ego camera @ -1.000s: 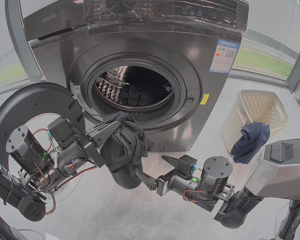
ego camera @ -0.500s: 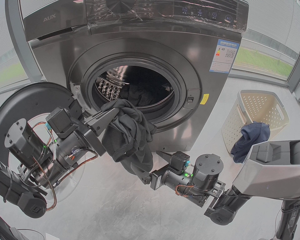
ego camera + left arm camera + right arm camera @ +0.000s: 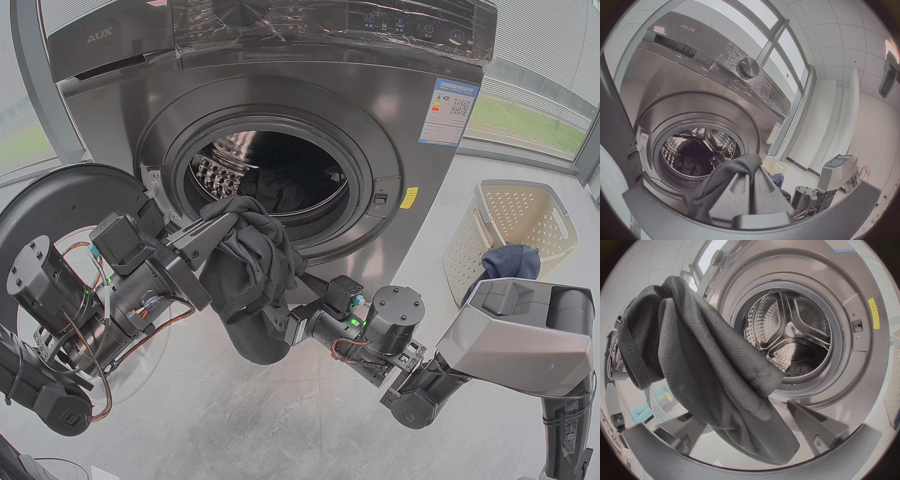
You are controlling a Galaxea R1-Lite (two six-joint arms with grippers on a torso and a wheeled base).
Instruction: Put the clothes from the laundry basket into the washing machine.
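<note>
Since a second ago the right arm has swung in under the cloth: the left gripper (image 3: 231, 221) has its fingers clenched on the dark garment (image 3: 250, 269) before the washing machine (image 3: 375, 112) mouth, the right gripper (image 3: 289, 299) has its fingers spread wide about the hanging end, and a blue garment (image 3: 509, 259) drapes over the laundry basket (image 3: 537, 212).

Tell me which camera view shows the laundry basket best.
The head view: the laundry basket sits right of the washing machine, rim and perforated walls plain, a blue garment draped over its near edge. The left wrist view shows it small and far off; the right wrist view catches a sliver of its wall.
</note>
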